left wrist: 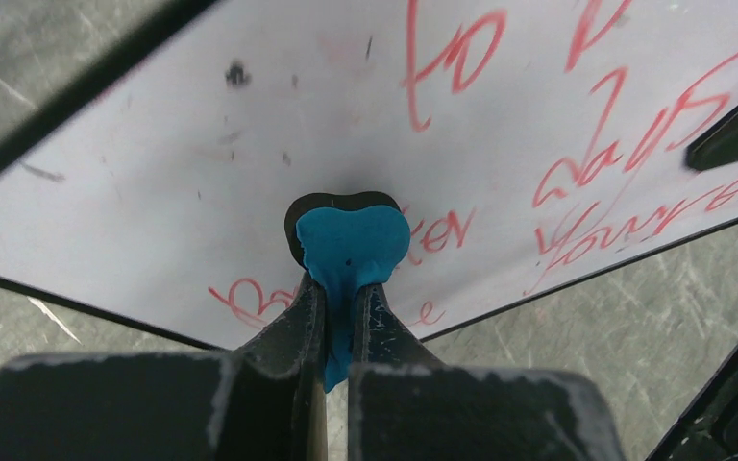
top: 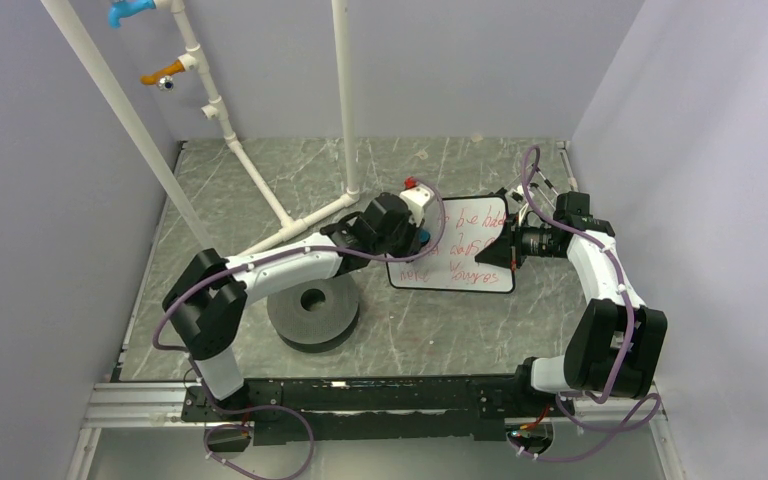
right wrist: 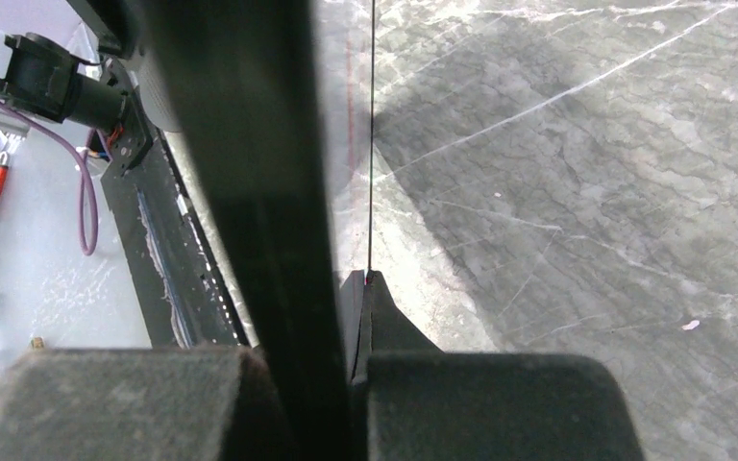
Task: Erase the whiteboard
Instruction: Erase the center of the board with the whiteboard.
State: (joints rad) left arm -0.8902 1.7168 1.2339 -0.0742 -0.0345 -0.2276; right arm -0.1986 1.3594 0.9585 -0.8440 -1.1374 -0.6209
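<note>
Left gripper (left wrist: 341, 293) clamped on the blue eraser (left wrist: 351, 240), pressing it to the whiteboard (left wrist: 183, 182), while right gripper (top: 501, 253) pinches the board's edge, apparently to steady it.

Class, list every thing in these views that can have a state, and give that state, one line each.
whiteboard: red handwriting over most of it, not yet erased
eraser: clamped between fingers, its black pad at the board's surface
left gripper: shut on the eraser
right gripper: shut on the whiteboard's edge
black disc: lying flat, nothing holding it
</note>
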